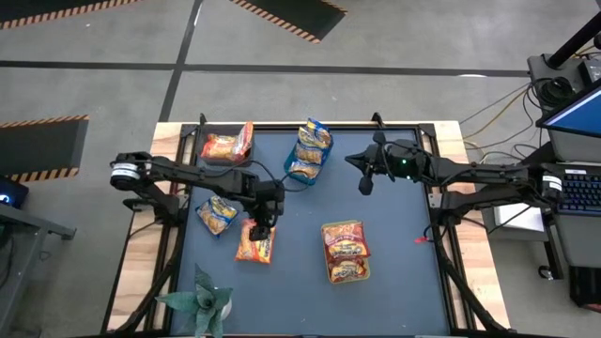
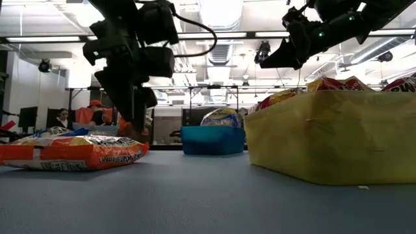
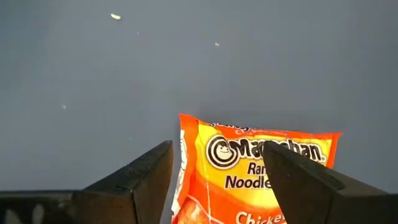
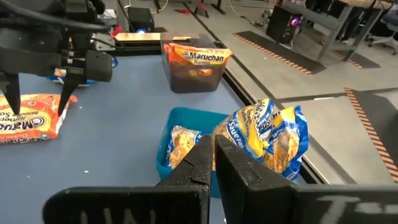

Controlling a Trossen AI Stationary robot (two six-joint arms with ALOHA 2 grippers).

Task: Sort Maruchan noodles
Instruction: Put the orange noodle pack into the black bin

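Note:
An orange Maruchan packet (image 1: 254, 245) (image 3: 249, 171) lies flat on the blue table mat. My left gripper (image 1: 264, 223) (image 3: 217, 149) hangs over its far end, pointing down, open, with one finger just off the packet's side edge, the other over the packet itself, and no touch showing. A blue-and-yellow packet (image 1: 217, 214) lies flat to the left of it. My right gripper (image 1: 364, 186) (image 4: 214, 146) is shut and empty, held high near the blue bin (image 1: 293, 170) (image 4: 165, 146), which holds blue-and-yellow packets (image 4: 273, 134).
A dark bin (image 1: 225, 145) (image 4: 189, 78) with orange packets stands at the far left. A yellow-green bin (image 2: 325, 133) with red packets (image 1: 345, 246) stands at the near right. A small plant (image 1: 202, 300) is at the near left edge. People sit in the room behind (image 2: 62, 118).

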